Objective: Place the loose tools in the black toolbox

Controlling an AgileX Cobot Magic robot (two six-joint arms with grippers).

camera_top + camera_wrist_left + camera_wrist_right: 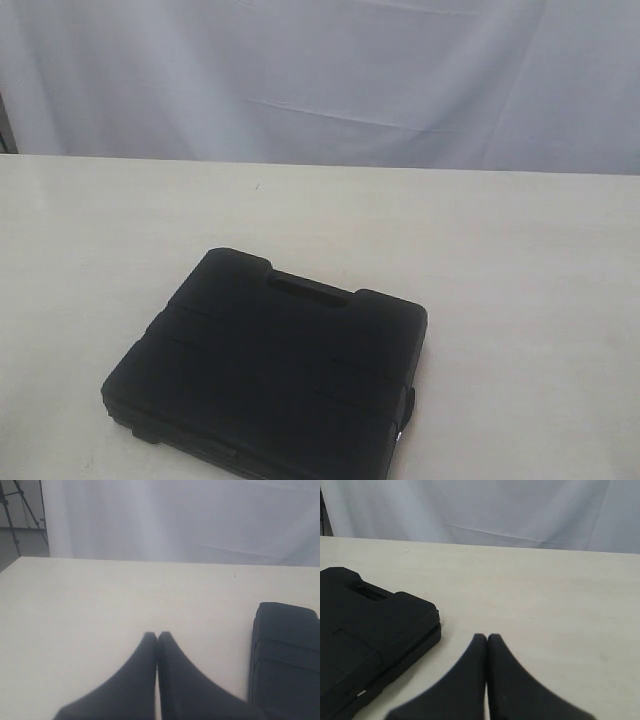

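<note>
I see the black toolbox [270, 370] lying flat on the pale surface [500, 250], near the front of the exterior view and a little left of the middle. Its two halves are folded shut, one on top of the other. The slot handle [308, 289] is on the side that faces the white cloth [320, 70] at the back. My left end effector [157, 636] hangs over the surface beside the toolbox, not touching it. Its two fingers are pressed together and hold nothing. My right end effector [487, 637] is on the other side of the toolbox, also apart from it. Its fingers are pressed together too, with nothing between them.
</note>
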